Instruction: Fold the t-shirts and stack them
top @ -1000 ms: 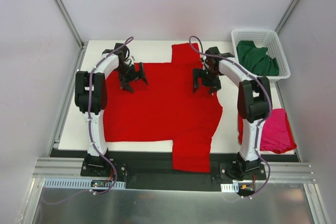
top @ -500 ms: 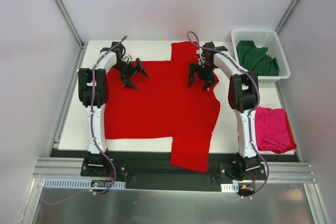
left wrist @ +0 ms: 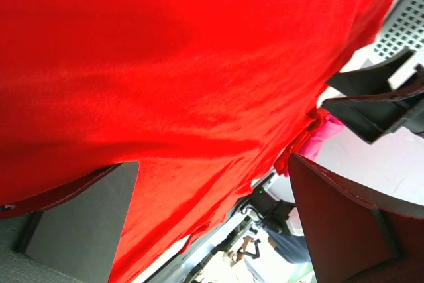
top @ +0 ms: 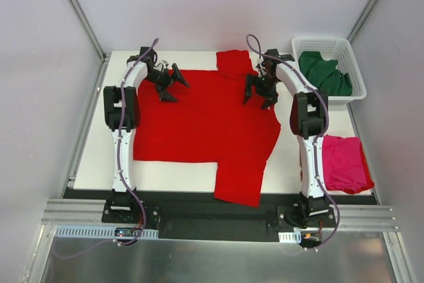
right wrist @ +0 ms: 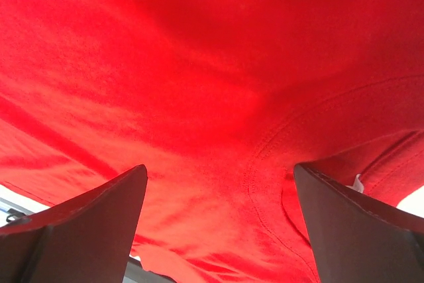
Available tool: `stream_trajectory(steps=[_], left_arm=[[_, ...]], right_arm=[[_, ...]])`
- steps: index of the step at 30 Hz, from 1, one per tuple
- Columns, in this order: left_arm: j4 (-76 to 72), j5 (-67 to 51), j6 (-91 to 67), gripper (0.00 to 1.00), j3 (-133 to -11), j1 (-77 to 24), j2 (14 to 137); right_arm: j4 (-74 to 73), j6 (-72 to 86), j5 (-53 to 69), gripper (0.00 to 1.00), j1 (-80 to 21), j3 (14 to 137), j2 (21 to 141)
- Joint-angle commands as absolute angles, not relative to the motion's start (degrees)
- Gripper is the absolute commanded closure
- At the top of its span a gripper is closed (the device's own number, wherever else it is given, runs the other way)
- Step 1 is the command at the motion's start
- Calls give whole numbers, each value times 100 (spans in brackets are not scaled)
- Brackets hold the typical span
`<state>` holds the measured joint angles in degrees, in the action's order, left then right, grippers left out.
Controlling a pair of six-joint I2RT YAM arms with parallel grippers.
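red shirt (top: 205, 124) spread flat mid-table (top: 99, 157), one sleeve over near edge | L gripper (top: 175, 91) above its far-left corner, fingers wide, nothing held | R gripper (top: 258, 101) above collar area, fingers wide, nothing held | pink shirt (top: 344, 164) folded near-right | green shirt (top: 323, 74) in basket (top: 358, 91) far-right

The top view looks steeply down from above and behind the arm bases over the whole surface (top: 93, 164), while each wrist view sits very close over the red shirt (top: 205, 124), looking out between its own jaws, the left one also catching the pink shirt (left wrist: 321, 134) seen from above.
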<state>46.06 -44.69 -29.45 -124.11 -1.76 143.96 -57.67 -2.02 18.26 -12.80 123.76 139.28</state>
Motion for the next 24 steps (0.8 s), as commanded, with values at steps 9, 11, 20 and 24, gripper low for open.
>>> stream_trajectory(steps=[9, 11, 20, 24], left_arm=[[4228, -4395, -2944, 1, -11726, -237, 13845], [4228, -4184, -2953, 1, -11199, -281, 13319], [4245, -3798, -3067, 1, -10240, -483, 12209], [4306, -3700, -2883, 1, -10003, -448, 12147]], right_arm=[[-6328, -299, 1521, 4, -1292, 12190, 13229], [-6232, -159, 1538, 4, -1309, 12199, 12991], [-5705, 158, 844, 4, -1433, 12357, 12709], [-5265, 167, 852, 4, -1406, 12445, 12998]])
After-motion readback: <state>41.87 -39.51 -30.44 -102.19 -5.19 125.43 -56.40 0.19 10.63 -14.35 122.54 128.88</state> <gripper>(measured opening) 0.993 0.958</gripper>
